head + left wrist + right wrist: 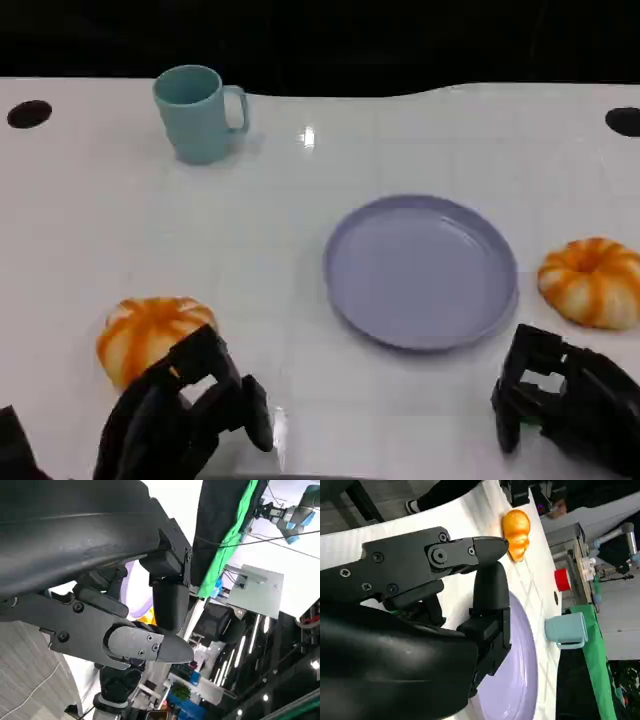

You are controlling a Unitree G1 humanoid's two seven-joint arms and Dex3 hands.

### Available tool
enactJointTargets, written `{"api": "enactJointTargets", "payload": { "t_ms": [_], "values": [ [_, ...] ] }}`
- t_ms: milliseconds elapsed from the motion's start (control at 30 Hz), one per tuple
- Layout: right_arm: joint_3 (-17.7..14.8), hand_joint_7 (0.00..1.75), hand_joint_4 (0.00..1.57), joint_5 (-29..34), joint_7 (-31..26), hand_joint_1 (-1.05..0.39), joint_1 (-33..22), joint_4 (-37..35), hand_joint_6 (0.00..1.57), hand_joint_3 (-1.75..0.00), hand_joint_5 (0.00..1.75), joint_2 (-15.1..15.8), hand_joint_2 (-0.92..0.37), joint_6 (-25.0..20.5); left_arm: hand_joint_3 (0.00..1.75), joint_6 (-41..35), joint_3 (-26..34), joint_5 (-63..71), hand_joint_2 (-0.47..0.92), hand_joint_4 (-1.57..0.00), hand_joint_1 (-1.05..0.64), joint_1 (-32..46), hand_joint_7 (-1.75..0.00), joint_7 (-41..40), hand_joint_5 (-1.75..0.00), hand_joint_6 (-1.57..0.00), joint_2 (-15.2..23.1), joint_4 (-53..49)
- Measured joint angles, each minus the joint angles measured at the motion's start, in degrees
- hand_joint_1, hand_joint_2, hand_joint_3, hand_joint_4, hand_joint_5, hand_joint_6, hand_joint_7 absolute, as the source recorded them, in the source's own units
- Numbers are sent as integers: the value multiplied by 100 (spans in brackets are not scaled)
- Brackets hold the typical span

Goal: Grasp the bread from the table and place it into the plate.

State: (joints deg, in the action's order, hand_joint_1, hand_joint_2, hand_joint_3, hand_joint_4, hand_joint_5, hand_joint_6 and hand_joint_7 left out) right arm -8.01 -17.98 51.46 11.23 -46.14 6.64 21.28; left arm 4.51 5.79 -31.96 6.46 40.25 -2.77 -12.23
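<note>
On the white table (pixel 300 250), the head view reads from the left: a round orange-and-cream striped bread roll (pixel 150 335) lies near the front edge, and the robot's black left hand (pixel 185 415) sits just in front of it, fingers curled downward and closed, holding nothing; whether a fingertip touches the roll cannot be told. Far back stands a pale teal ceramic mug (pixel 197 112), its handle turned to the right. In the middle lies the round lavender plate (pixel 420 270), with nothing on it. To its right, near the table's right edge, rests a second orange-and-cream striped bun (pixel 592 282), apart from the plate. The black right hand (pixel 560 400) hangs in front of this bun, fingers loosely bent and grasping nothing, clear of both bun and plate.
</note>
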Motion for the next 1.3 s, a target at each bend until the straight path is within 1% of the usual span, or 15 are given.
{"api": "enactJointTargets", "payload": {
  "t_ms": [467,667,800,933,967,1033,1100,1133,1233,1267,1300],
  "values": [
    [-2,162,72,-5,9,-62,0,-6,62,-21,175,0,-92,5,19,9,13,-6,92,-79,-61,-40,-168,66,-175,-57,-2,-62],
    [-2,163,72,-4,9,-61,0,-5,62,-20,175,0,-92,5,19,20,13,12,92,-78,-62,-40,-168,66,-175,-56,-2,-62],
    [-1,163,72,-3,8,-62,0,-4,63,-20,175,0,-92,5,21,20,12,12,92,-74,-64,-26,-163,66,-175,-55,1,-47],
    [0,163,72,7,3,-62,-2,-4,62,-21,175,0,-92,21,24,278,15,20,92,-66,-66,-25,-148,161,-174,-55,-8,-63],
    [0,164,73,4,5,-61,-2,-4,62,-21,175,-1,-92,21,22,372,16,27,92,-63,-66,-26,-136,220,-170,-56,-7,-79],
    [-1,164,73,-5,13,-62,-3,-4,62,-21,175,-3,-92,19,21,541,14,119,92,-60,-65,-25,-123,264,-164,-58,-3,-83],
    [-1,165,73,-3,13,-62,-3,-4,62,-22,175,-5,-92,19,23,739,11,268,92,-56,-64,-23,-109,256,-154,-53,3,-78],
    [0,165,73,0,10,-62,-4,-2,62,-22,175,-5,-92,20,22,932,8,415,92,-54,-64,-22,-97,254,-146,-51,16,-76],
    [2,165,74,10,1,-63,-7,3,62,-22,175,-5,-92,25,22,1463,8,770,92,-51,-64,-35,-74,237,-130,-50,113,-72],
    [3,165,74,13,-4,-63,-9,8,62,-22,175,-5,-92,24,22,1671,4,971,92,-51,-62,-37,-61,181,-120,-50,167,-67],
    [8,165,74,20,-13,-63,-13,20,62,-22,175,-5,-92,24,22,1933,1,1236,92,-50,-61,-38,-55,77,-115,-50,237,-60]
  ]
}}
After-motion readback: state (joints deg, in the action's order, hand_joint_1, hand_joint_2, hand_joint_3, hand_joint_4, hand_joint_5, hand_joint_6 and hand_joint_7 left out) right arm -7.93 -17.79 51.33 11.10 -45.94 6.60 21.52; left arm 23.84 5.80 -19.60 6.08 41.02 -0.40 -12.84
